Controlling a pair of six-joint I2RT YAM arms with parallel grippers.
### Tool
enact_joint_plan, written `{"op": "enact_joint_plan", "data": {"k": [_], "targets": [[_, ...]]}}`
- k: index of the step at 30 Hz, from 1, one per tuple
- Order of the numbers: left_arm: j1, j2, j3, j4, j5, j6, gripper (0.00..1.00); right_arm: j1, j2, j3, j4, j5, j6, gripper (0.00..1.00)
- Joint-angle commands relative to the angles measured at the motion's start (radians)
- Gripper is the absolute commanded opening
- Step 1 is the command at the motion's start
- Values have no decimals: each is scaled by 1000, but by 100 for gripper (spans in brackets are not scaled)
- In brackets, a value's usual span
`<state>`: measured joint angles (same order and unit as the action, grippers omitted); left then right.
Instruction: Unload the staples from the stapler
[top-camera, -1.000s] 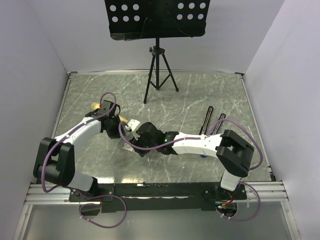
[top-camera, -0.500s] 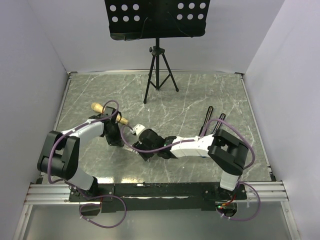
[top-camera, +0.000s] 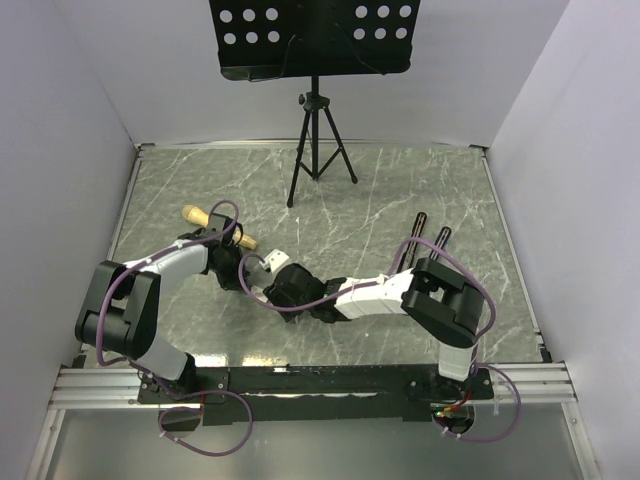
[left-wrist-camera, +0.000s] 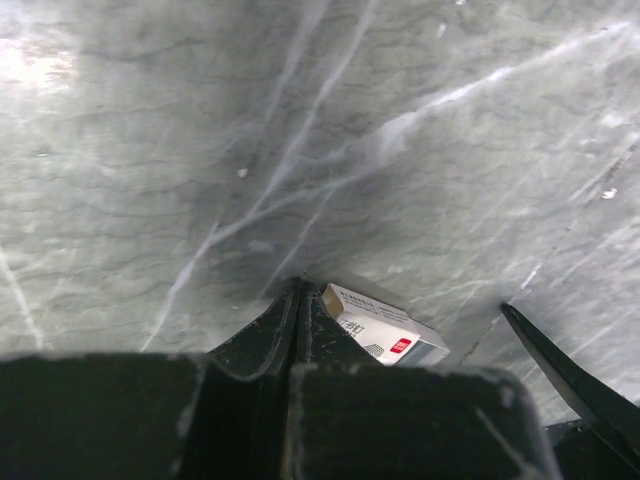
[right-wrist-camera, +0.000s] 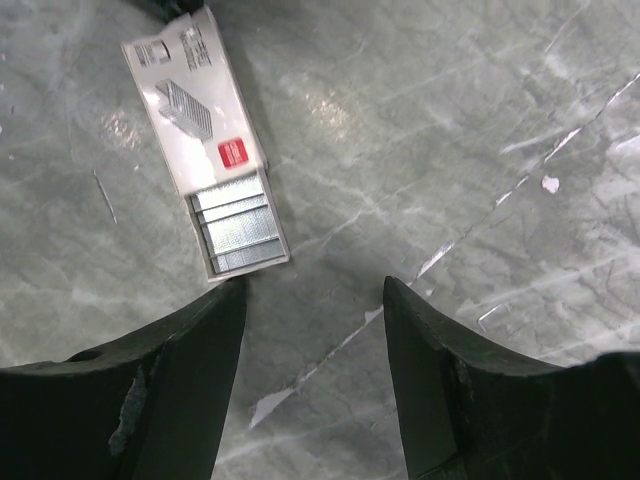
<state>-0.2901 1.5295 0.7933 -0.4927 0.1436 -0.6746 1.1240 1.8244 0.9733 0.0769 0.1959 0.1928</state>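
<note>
Well, my L claw (left-wrist-camera: 297, 300) is pinched shut, nothing seen in it. R claw (right-wrist-camera: 315, 300) is half-wide and empty. Both sit by the staple box (right-wrist-camera: 205, 150); the stapler (top-camera: 418, 228) lies well apart, far right. Risk: claws clash or shove the box, it's cramped here. Open table (top-camera: 380, 190) is beyond.

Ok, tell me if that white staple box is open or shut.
Open: the right wrist view shows the white box with one end uncovered, silver staple strips inside.
</note>
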Motion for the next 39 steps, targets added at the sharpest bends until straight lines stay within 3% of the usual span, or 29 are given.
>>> {"op": "enact_joint_plan", "data": {"k": [1,15,24,30,34,39], "targets": [[-3,26,-29,32,43,-13,2,5,33,-8,83,19,-10,64],[-38,3,-98,78,67,-69,2,-24,52,-4,130,74,5,65],[-53,-29,-134,112,82,-120,4,-104,-50,-85,95,100,22,66],[-80,-137,-175,149,168,-233,8,-155,-112,-108,38,83,60,66],[-83,-216,-189,103,123,-247,11,-155,-192,-79,-72,62,123,66],[-67,-256,-39,-24,-60,-192,18,-113,-218,-4,-221,5,276,68]]}}
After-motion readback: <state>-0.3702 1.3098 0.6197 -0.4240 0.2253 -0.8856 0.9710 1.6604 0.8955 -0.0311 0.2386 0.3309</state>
